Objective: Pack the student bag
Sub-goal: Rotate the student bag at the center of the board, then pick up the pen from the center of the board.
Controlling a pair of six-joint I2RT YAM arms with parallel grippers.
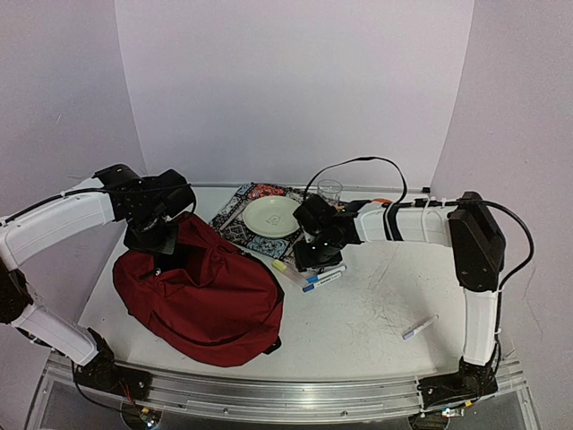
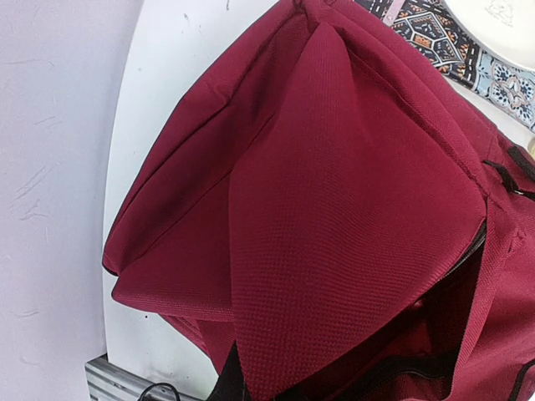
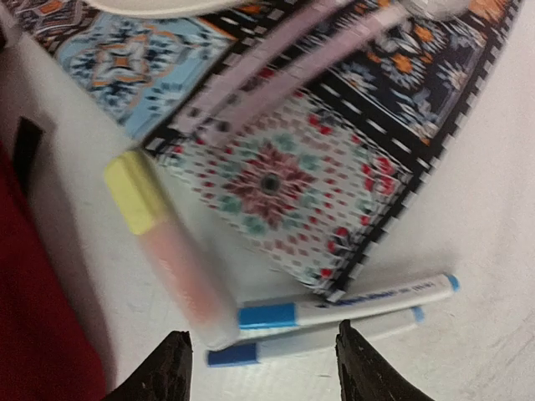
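The student bag (image 1: 201, 300) is a dark-red backpack lying at the table's front left, its mouth gaping. My left gripper (image 1: 152, 237) is at the bag's far top edge. In the left wrist view a red fabric flap (image 2: 334, 209) is drawn up against the camera and hides the fingers, so it looks pinched. My right gripper (image 1: 310, 260) is open and empty. Its dark fingertips (image 3: 175, 363) straddle two blue-capped white markers (image 3: 351, 301) lying on the table just below. A pink marker with a yellow cap (image 3: 167, 242) lies beside them. All three show in the top view (image 1: 309, 276).
A patterned placemat lies behind the markers with a pale green plate (image 1: 271, 216) on it. A clear glass (image 1: 329, 190) stands at the back. Another white marker (image 1: 419, 328) lies at the front right. The bag's edge (image 3: 33, 334) is left of my right gripper.
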